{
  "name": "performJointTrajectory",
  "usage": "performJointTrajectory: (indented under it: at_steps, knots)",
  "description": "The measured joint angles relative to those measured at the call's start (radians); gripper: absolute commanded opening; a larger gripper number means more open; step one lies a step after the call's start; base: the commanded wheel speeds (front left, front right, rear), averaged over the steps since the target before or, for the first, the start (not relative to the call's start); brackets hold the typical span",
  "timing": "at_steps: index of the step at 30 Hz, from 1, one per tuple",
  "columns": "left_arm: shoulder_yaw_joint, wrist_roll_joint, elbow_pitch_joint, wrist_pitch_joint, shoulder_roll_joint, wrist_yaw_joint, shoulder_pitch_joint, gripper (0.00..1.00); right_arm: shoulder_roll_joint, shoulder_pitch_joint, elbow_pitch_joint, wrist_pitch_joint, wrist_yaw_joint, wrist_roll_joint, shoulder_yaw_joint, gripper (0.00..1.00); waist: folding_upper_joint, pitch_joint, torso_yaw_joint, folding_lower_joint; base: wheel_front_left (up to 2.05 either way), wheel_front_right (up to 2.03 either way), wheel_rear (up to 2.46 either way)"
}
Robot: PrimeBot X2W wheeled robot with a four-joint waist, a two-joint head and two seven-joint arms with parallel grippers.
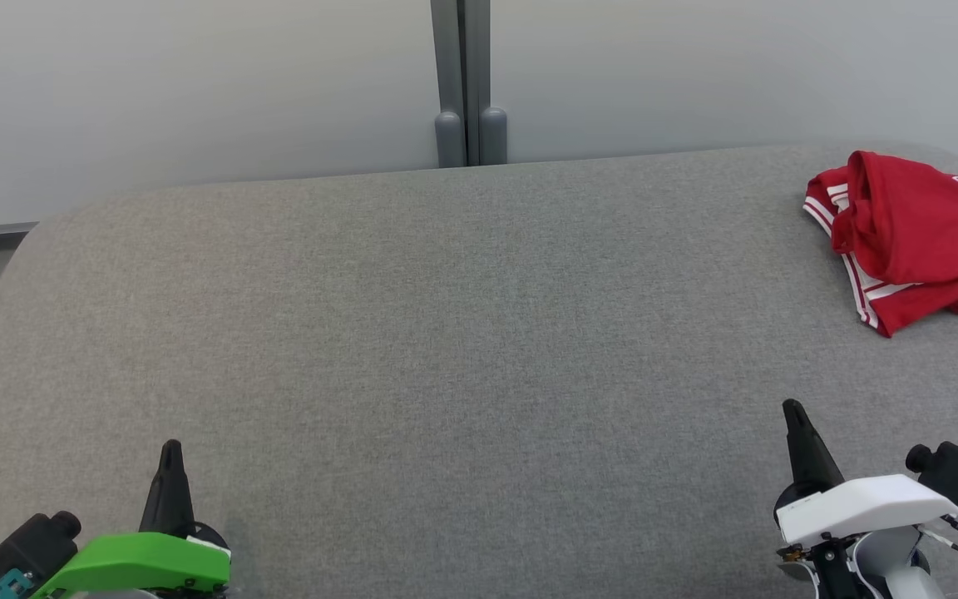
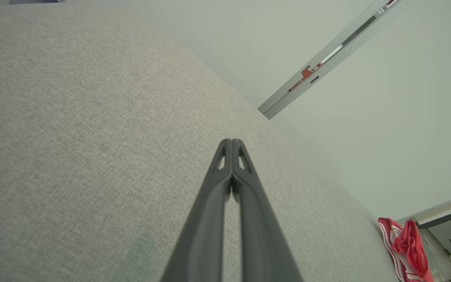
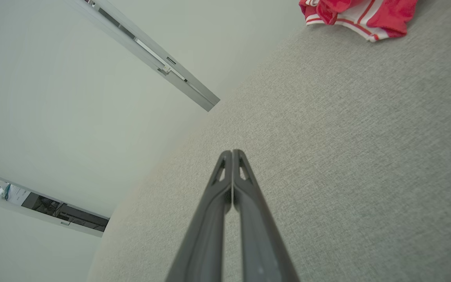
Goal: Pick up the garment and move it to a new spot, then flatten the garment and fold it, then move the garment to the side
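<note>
A broad table [image 1: 446,333] covered in grey woven fabric, with a rounded, padded far edge and soft corners, stands against a smooth pale wall [image 1: 196,83]. A grey vertical post [image 1: 469,83] with two rounded feet splits the wall at the middle. The crumpled red jersey with white-and-red striped trim [image 1: 920,233] lies bunched at the far right corner of the table, cut off by the head view's right edge. A dark numeral on it is only partly visible and cannot be read. The left wrist view catches the jersey small at the lower right [image 2: 409,243], and the right wrist view shows only its hem at the top edge [image 3: 350,11]. The left gripper [image 1: 171,449], on a bright green mount, sits over the near left of the table, its dark tapered fingers pressed together on nothing [image 2: 231,141]. The right gripper [image 1: 793,409], on a white mount, sits at the near right — likewise pressed together and empty [image 3: 231,152], well apart from the jersey.
</note>
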Motion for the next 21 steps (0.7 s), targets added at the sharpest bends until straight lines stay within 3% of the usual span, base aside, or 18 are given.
performJointTrajectory:
  at_steps: [21]
  knots:
    - [0.016,-0.247,-0.008,0.063,-0.003,-0.012,-0.029,0.0,-0.002,-0.022,0.0,0.058,0.0,0.249,-0.03,0.0,0.0,0.005,-0.008,0.0,0.0,0.0,0.0]
